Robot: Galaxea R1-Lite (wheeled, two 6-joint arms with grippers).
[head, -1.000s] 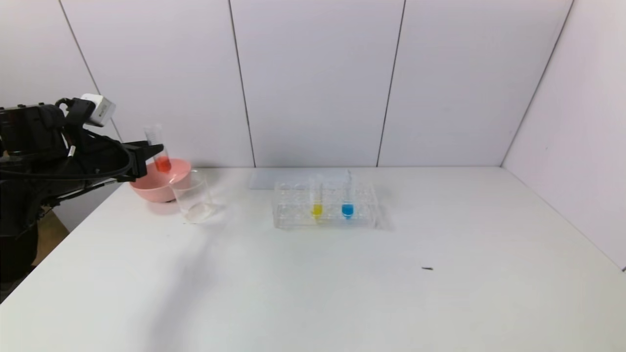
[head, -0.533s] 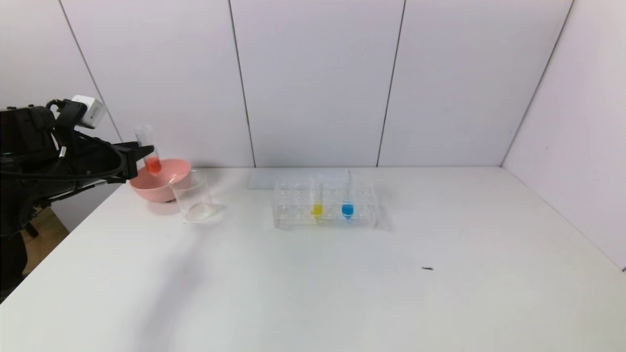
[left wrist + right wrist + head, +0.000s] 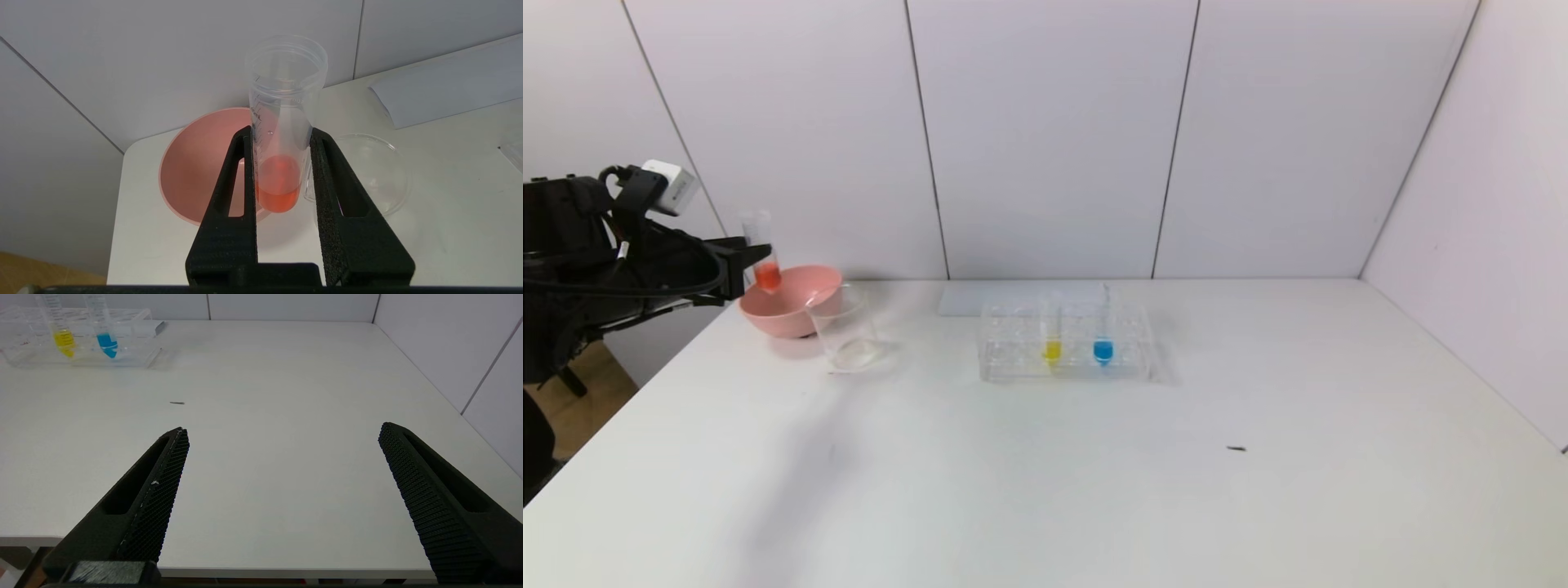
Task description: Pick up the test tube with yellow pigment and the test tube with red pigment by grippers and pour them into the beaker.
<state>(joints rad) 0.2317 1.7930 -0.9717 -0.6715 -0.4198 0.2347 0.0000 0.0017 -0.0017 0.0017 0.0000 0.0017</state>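
- Head view: left gripper (image 3: 754,260) reaches in level from the worktop's left edge, its black fingers pinching the test tube with red pigment (image 3: 761,260) roughly upright, mouth up, red liquid at the bottom. The tube hangs over the near-left rim of the pink bowl (image 3: 792,306), clear of the worktop (image 3: 1094,474). The beaker (image 3: 845,331) stands just right of and in front of the bowl, touching or nearly touching it. Well to the right of the bowl, a clear tube rack (image 3: 1066,343) holds the test tube with yellow pigment (image 3: 1052,333) and, beside it, a blue-liquid tube (image 3: 1103,331). A flat pale sheet (image 3: 1013,296) lies behind the rack. A small dark speck (image 3: 1236,448) lies on the white worktop, far right of the bowl. Pale wall panels close the back and right side.
- Left wrist view: both fingers (image 3: 229,204) press the tube's sides, with the bowl under it and the beaker beside the bowl.
- Right wrist view: right gripper (image 3: 282,435) hovers low over the worktop's near edge, far from the bowl, fingers spread wide and holding nothing; the rack with its yellow and blue tubes stands far ahead.
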